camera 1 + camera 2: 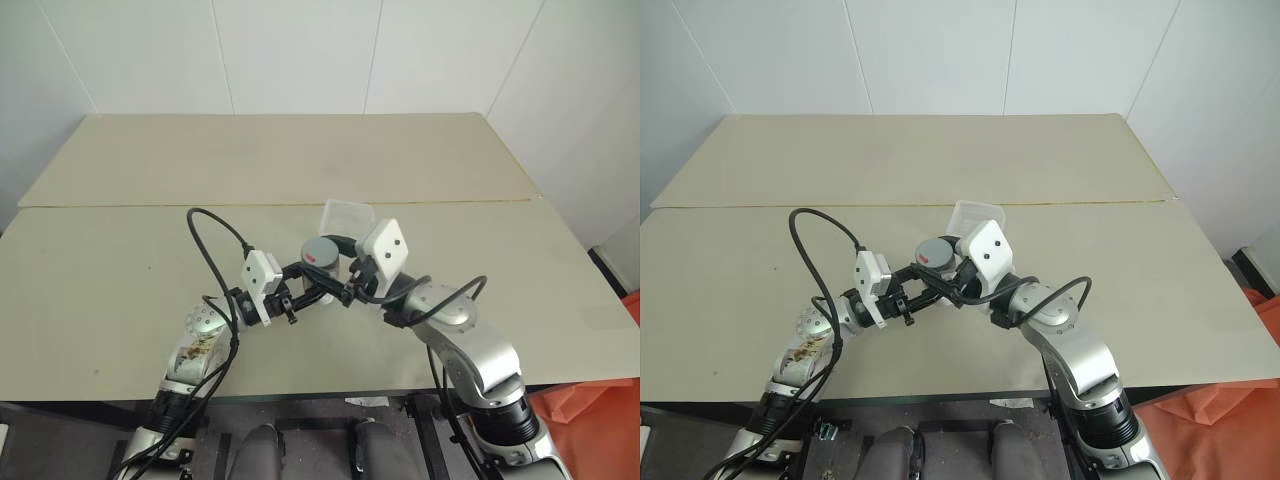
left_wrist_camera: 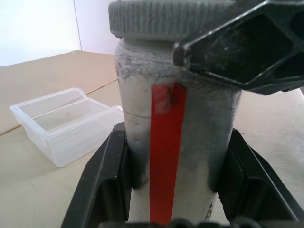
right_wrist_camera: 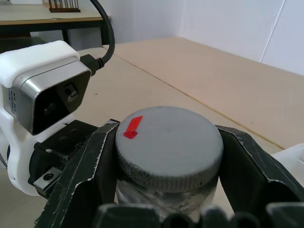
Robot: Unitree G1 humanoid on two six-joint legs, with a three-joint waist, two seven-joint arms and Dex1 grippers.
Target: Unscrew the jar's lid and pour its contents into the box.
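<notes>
On the tan table (image 1: 120,300) before white walls, your left gripper (image 2: 173,190) is clamped around the jar (image 2: 175,142), held upright above the tabletop; your right gripper (image 3: 166,156) pinches the lid (image 3: 168,142) atop it; the box (image 1: 347,215) sits just beyond both hands.

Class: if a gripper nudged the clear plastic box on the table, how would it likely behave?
The box looks thin-walled and empty, so probably light and apt to slide on the table. Its low, wide shape suggests it would skid rather than tip.

Lid (image 3: 169,141) matt grey, ribbed edge; box (image 2: 66,124) translucent glossy plastic; jar (image 2: 175,142) perhaps frosted.
</notes>
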